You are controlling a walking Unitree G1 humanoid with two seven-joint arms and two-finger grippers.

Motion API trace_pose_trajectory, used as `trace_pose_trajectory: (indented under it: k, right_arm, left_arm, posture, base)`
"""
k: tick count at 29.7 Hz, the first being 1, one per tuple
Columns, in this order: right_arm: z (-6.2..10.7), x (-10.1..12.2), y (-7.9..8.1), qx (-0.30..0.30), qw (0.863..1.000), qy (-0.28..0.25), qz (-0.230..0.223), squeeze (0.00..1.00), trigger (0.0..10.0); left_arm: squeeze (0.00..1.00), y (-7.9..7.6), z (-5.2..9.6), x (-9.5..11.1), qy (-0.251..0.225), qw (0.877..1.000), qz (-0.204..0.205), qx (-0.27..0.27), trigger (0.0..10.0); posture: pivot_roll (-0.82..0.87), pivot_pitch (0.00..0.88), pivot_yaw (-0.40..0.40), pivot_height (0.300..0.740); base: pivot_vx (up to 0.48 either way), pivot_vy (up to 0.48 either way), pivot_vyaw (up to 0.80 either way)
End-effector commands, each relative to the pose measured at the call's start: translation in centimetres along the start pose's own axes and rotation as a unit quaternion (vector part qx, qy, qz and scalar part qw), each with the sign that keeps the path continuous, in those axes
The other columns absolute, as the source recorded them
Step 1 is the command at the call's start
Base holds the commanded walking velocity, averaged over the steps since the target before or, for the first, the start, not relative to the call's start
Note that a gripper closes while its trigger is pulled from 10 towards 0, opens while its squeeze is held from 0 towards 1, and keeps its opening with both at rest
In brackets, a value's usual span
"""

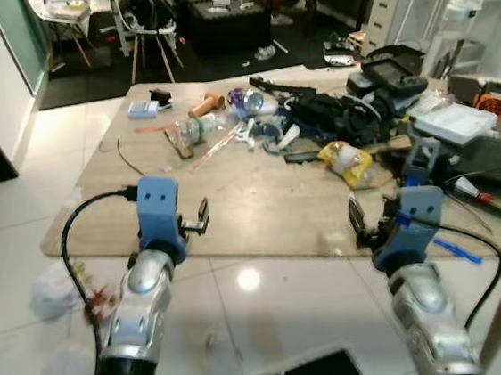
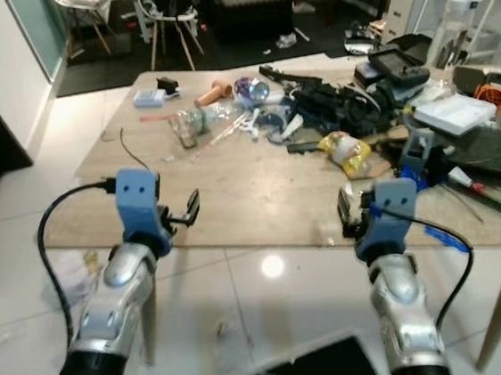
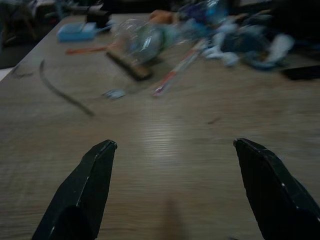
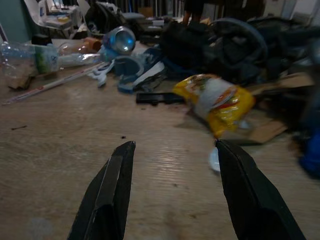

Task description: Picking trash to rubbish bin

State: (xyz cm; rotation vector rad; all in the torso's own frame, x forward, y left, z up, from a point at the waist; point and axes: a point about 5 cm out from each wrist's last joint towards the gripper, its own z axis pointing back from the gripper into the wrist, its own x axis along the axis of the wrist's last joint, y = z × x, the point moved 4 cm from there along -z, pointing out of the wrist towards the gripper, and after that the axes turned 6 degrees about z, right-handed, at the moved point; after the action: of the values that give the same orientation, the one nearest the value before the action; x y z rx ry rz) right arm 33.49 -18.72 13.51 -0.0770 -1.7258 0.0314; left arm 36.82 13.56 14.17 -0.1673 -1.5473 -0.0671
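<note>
1. The far half of the wooden surface (image 1: 261, 204) carries a dense heap of black straps, cables and gear (image 1: 341, 111); single items in it are hard to tell apart.
2. The left wrist view is dim and blurred: a clear plastic bottle (image 3: 142, 40) shows as a soft crumpled shape, with a thin red-and-white stick (image 3: 177, 75) beside it.
3. A yellow crinkled snack wrapper (image 4: 217, 102) lies right of centre, just near of the black heap, beside a flat black bar (image 4: 157, 97).
4. The left gripper (image 3: 175, 185) hovers over bare wood near the front edge, jaws spread wide and empty.
5. The right gripper (image 4: 172, 192) hovers near the front edge, short of the wrapper, jaws released, nothing between them.
6. On the tiled floor (image 1: 245, 304) to the left, crumpled pale plastic (image 1: 55, 289) lies partly hidden behind the left arm's cable.
</note>
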Motion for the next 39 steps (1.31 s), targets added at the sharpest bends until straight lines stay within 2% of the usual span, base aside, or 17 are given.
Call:
trace_pose_trajectory:
  k: [1,28,39]
  right_arm:
    - [0.31,-0.51,-0.45,-0.006,1.0,0.011,0.008,0.0,10.0]
    - [0.68,-1.05,-0.49,-0.003,1.0,0.022,0.016,0.0,10.0]
    - [0.81,-1.24,-0.48,-0.002,1.0,0.027,0.015,0.0,10.0]
  left_arm:
    - [0.0,-0.11,0.15,-0.5,0.01,1.0,-0.001,-0.002,10.0]
    - [0.0,-0.38,0.37,-0.73,0.013,1.0,-0.001,-0.006,10.0]
    - [0.0,-0.56,0.55,-1.14,0.018,1.0,-0.014,-0.014,10.0]
  posture:
    - [-0.11,0.067,-0.01,0.74]
    - [-0.11,0.051,-0.013,0.74]
    - [-0.11,0.054,-0.014,0.74]
  base:
    - [0.352,0.0,0.0]
    - [0.35,0.0,0.0]
    - [0.0,0.0,0.0]
